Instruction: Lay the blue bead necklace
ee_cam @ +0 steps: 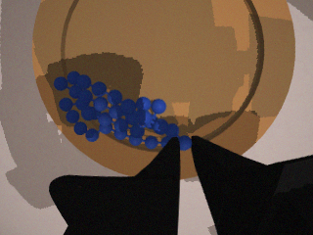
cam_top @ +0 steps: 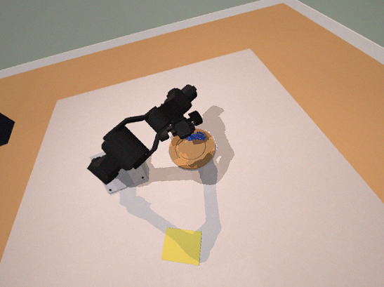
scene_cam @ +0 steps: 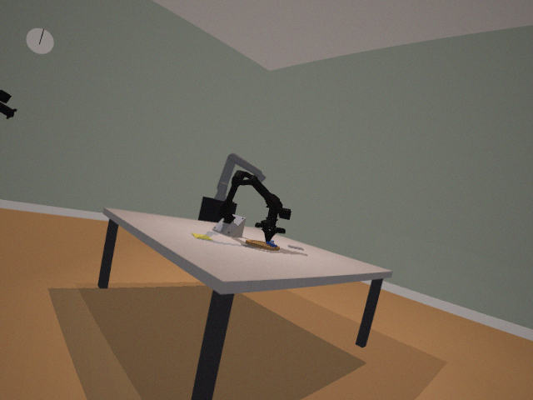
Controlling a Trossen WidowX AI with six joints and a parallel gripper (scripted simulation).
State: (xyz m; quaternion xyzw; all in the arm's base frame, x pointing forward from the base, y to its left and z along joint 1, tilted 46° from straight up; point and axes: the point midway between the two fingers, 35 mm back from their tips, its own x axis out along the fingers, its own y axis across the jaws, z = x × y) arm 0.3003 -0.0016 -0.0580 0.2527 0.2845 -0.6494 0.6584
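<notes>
Well, the two black, tapering fingers of the gripper (cam_top: 184,131) (scene_cam: 269,241) (ee_cam: 186,140) are nearly together, pinching one end bead of the blue bead necklace (cam_top: 197,136) (scene_cam: 271,243) (ee_cam: 128,109), whose other round beads lie bunched and overlapping too closely for an exact count. That single bunch sits on one side of the one round bead board (cam_top: 190,161) (scene_cam: 255,243) (ee_cam: 161,44), across part of its thin circular groove (ee_cam: 261,49) and spilling to both sides of it, with most of the ring bare. The board is flat, orange-brown and smooth-looking; the fingers cover a bit of its rim in the wrist view, and the gripper body hides some of it from above. Farther out on the pale, matte table (cam_top: 265,201) (scene_cam: 258,271) are one angled grey base (cam_top: 110,189) (scene_cam: 239,227) under the arm and one flat yellow square (cam_top: 181,246) (scene_cam: 201,236), well apart from the board and out of its way; three dark, straight-sided table legs show, and one round pale clock (scene_cam: 40,41) hangs on the green wall
</notes>
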